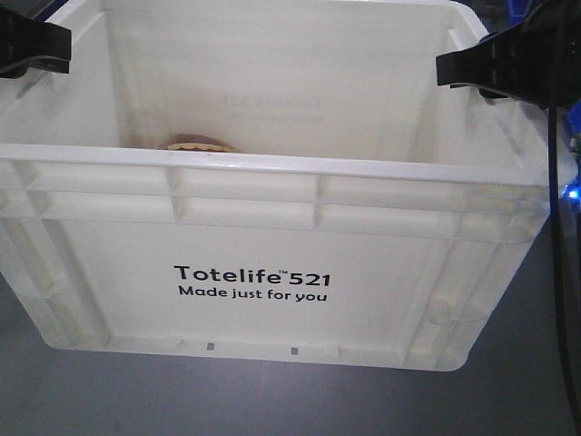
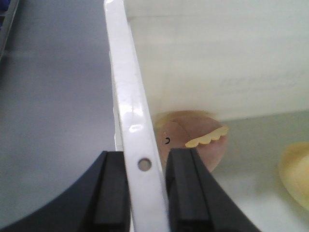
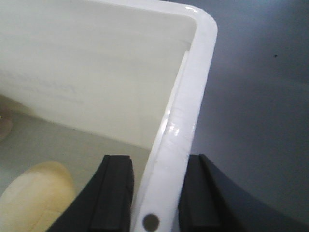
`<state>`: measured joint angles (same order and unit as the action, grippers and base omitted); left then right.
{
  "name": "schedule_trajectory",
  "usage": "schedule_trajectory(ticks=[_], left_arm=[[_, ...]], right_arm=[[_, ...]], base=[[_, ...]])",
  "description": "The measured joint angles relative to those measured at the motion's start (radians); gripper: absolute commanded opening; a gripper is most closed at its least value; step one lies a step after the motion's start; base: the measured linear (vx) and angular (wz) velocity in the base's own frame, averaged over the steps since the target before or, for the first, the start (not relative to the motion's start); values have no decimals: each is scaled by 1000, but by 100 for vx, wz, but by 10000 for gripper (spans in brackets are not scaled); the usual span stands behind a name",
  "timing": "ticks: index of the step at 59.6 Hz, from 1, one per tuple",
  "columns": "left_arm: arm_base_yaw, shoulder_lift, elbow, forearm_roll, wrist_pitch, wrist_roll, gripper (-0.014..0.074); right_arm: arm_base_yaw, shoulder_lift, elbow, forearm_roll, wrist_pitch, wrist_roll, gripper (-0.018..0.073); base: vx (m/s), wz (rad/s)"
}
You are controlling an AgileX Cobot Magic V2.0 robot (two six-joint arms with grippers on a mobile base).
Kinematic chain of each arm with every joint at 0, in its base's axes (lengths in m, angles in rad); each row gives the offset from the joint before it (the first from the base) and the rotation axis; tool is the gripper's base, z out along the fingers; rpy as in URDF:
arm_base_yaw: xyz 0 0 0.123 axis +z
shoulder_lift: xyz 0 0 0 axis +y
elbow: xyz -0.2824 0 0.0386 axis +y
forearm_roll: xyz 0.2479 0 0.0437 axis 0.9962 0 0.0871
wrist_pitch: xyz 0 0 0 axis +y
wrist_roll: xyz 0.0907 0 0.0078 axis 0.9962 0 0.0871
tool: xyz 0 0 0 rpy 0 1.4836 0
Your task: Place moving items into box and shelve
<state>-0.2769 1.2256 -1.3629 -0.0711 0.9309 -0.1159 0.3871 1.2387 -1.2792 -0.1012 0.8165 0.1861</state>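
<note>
A white plastic box (image 1: 254,236) marked "Totelife 521" fills the front view and stands open at the top. My left gripper (image 1: 32,45) is shut on its left rim (image 2: 128,87), with one black finger (image 2: 112,193) outside the wall and the other inside. My right gripper (image 1: 495,59) is shut on the right rim (image 3: 193,92) in the same way. Inside lie a round brown item with a yellow scalloped edge (image 2: 193,140), just showing over the front wall (image 1: 195,143), and a pale yellow rounded item (image 3: 36,198) that also shows in the left wrist view (image 2: 297,174).
A grey surface (image 1: 272,400) lies under and around the box. A black cable (image 1: 556,227) hangs down at the right edge. A blue object (image 2: 6,19) shows at the far left of the left wrist view.
</note>
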Motion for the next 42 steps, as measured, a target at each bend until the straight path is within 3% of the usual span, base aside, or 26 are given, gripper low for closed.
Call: schedule_trajectory(ticks=[42], left_arm=[[0, 0, 0, -2, 0, 0, -6]], right_arm=[[0, 0, 0, -1, 3, 0, -6]], base=[[28, -35]])
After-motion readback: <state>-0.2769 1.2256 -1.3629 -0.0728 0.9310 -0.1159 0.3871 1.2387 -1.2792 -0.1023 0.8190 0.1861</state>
